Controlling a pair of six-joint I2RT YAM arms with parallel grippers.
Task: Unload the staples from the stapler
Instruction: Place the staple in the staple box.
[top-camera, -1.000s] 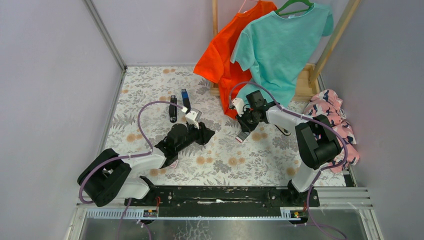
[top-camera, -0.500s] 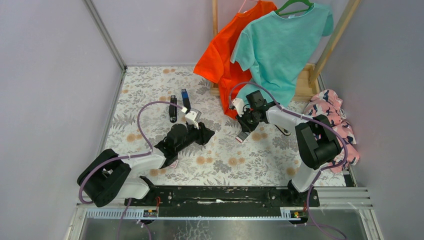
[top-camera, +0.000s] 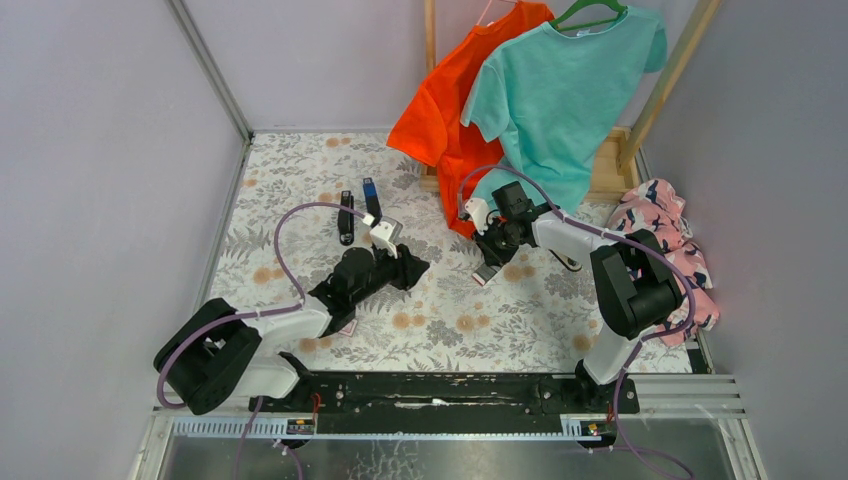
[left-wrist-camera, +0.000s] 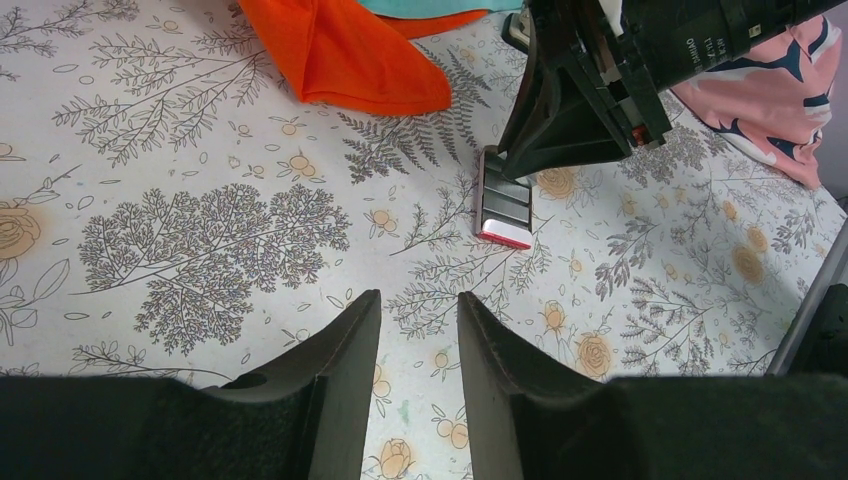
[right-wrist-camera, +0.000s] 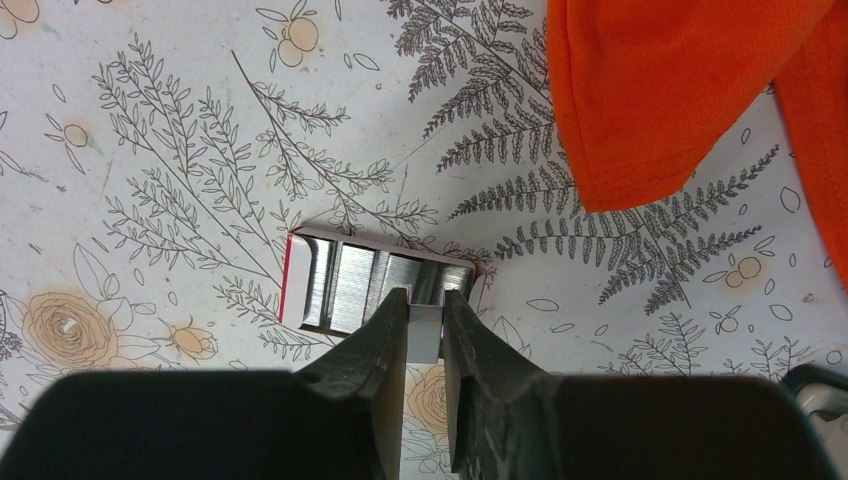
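Observation:
In the right wrist view my right gripper (right-wrist-camera: 427, 299) is shut on a short silvery strip of staples (right-wrist-camera: 425, 338). It holds the strip just above a small open red-and-white box (right-wrist-camera: 300, 283) that has more staple strips in it. From above, that gripper (top-camera: 490, 255) hangs over the box (top-camera: 483, 275) right of centre. The black stapler (top-camera: 346, 218) lies at the back left, away from both grippers. My left gripper (left-wrist-camera: 418, 300) is open with only tablecloth between its fingers, and it faces the box (left-wrist-camera: 503, 207). Seen from the top, the left gripper (top-camera: 408, 267) is mid-table.
A slim blue-and-black bar (top-camera: 371, 194) lies beside the stapler. An orange shirt (top-camera: 440, 110) and a teal shirt (top-camera: 560, 90) hang on a wooden rack at the back, and the orange hem comes close to the right gripper. Pink patterned cloth (top-camera: 665, 240) is piled at the right edge.

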